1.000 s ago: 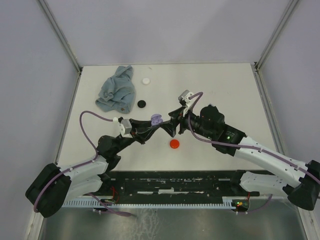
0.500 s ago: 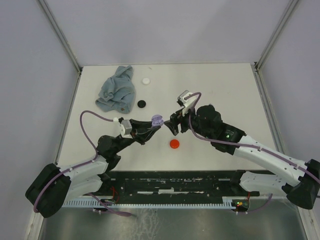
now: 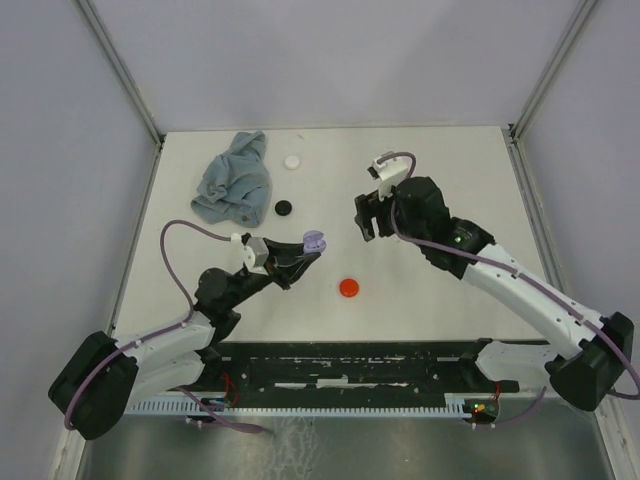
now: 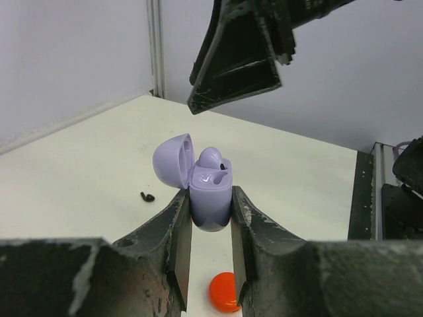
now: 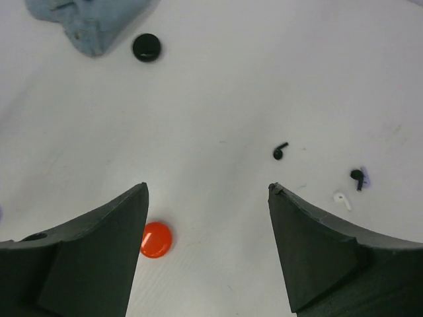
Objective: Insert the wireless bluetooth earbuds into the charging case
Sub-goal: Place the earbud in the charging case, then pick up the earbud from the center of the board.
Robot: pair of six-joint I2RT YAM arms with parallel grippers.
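Charging case (image 4: 211, 191), lavender, lid open with one lavender earbud (image 4: 210, 157) seated, is pinched in the left hand (image 3: 303, 254) above the worktop (image 3: 450, 160). Past a red disc (image 3: 349, 288), the right hand (image 5: 207, 191) hangs wide open and empty; two black earbuds (image 5: 280, 151) and a white earbud (image 5: 341, 199) lie loose below.

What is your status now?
Left pincer shut on open lavender plastic charging case. Right pincer open, empty. Tiny black plastic earbuds, white one, loose on table. Nothing blocking.
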